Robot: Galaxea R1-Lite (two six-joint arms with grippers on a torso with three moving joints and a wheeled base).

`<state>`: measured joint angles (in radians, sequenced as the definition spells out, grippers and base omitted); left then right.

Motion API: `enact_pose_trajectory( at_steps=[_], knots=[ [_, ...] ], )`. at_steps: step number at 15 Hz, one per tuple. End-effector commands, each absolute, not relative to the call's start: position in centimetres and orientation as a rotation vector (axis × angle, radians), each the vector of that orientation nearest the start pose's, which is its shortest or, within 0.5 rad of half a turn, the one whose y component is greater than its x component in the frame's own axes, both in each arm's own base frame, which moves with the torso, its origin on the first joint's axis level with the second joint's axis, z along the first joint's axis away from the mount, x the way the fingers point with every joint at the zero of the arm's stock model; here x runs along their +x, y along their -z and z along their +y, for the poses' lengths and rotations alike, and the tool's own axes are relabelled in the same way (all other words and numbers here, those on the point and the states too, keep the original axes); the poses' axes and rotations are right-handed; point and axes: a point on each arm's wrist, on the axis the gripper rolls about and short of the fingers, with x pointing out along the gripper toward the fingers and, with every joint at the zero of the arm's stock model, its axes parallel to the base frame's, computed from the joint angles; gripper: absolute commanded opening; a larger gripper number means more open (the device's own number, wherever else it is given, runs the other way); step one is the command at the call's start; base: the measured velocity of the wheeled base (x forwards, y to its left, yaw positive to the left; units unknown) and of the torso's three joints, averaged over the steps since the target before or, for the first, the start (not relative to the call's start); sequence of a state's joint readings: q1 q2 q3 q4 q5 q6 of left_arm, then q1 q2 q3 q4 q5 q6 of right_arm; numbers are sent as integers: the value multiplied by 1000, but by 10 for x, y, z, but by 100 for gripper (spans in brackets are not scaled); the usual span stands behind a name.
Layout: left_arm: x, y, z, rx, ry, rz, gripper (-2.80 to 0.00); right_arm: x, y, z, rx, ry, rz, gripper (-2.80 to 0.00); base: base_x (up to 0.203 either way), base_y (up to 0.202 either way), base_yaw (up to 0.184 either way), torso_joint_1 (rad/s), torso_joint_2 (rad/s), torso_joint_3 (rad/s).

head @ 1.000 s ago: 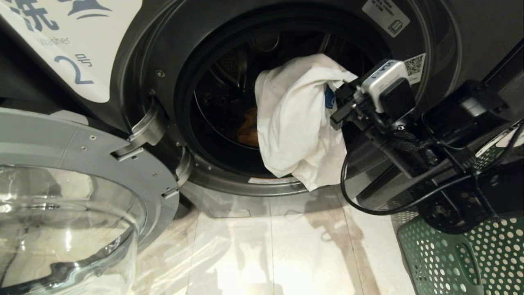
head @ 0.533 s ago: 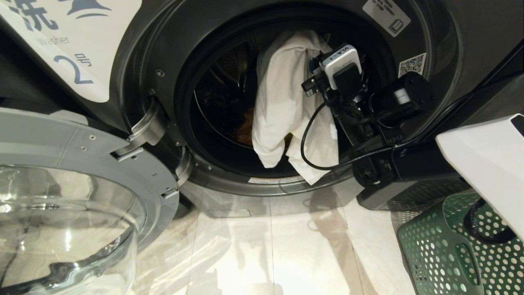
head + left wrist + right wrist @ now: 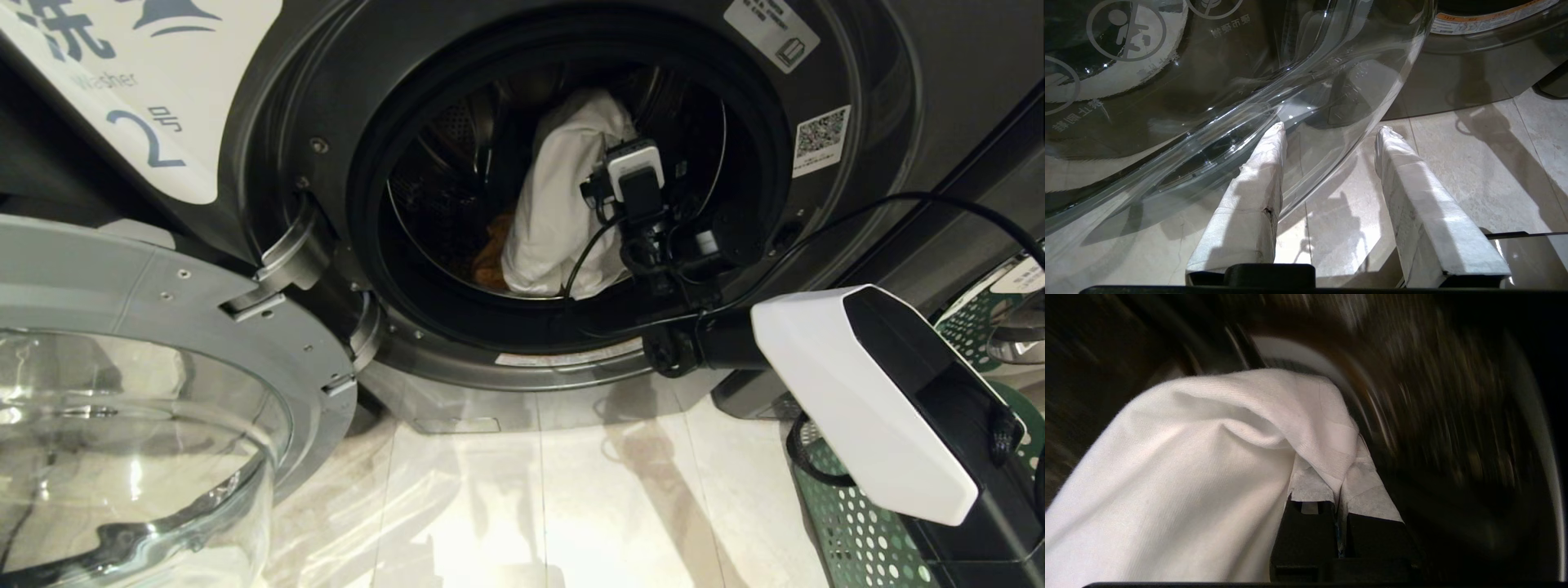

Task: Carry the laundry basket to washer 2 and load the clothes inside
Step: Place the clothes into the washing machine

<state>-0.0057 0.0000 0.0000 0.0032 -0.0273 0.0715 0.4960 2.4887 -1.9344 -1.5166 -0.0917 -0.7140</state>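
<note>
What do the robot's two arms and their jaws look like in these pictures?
The right arm has a white shell over black links, a looping black cable and a white-topped wrist camera. Both grippers, right and left, carry tapered fingers wrapped in white tape on black bases.

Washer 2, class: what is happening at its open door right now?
The right claw, shut on a white garment, has reached inside the drum of washer 2. An orange garment already lies in there. The laundry basket stands on the floor to the right. The left claw hangs open by the glass door.
</note>
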Motion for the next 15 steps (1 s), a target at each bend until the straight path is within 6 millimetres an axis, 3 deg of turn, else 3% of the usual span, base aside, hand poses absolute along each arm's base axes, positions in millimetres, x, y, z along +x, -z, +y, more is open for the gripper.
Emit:
enact_pose_trajectory(
  at_steps=[1, 6, 7, 11, 15],
  knots=[
    [-23, -75, 0, 72, 34, 2, -280, 438, -220, 232, -370, 24, -909, -280, 0, 0, 0, 0, 0, 0],
    [-23, -75, 0, 71, 34, 2, -280, 450, -220, 229, -443, -9, -729, -280, 0, 0, 0, 0, 0, 0],
    [-23, -75, 0, 72, 34, 3, -280, 449, -222, 229, -447, -13, -724, 0, 0, 0, 0, 0, 0, 0],
    [-23, -75, 0, 72, 34, 2, -280, 446, -229, 227, -459, -21, -691, 0, 0, 0, 0, 0, 0, 0],
    [-23, -75, 0, 72, 34, 2, -280, 435, -221, 221, -493, -110, -501, 0, 0, 0, 0, 0, 0, 0]
  ],
)
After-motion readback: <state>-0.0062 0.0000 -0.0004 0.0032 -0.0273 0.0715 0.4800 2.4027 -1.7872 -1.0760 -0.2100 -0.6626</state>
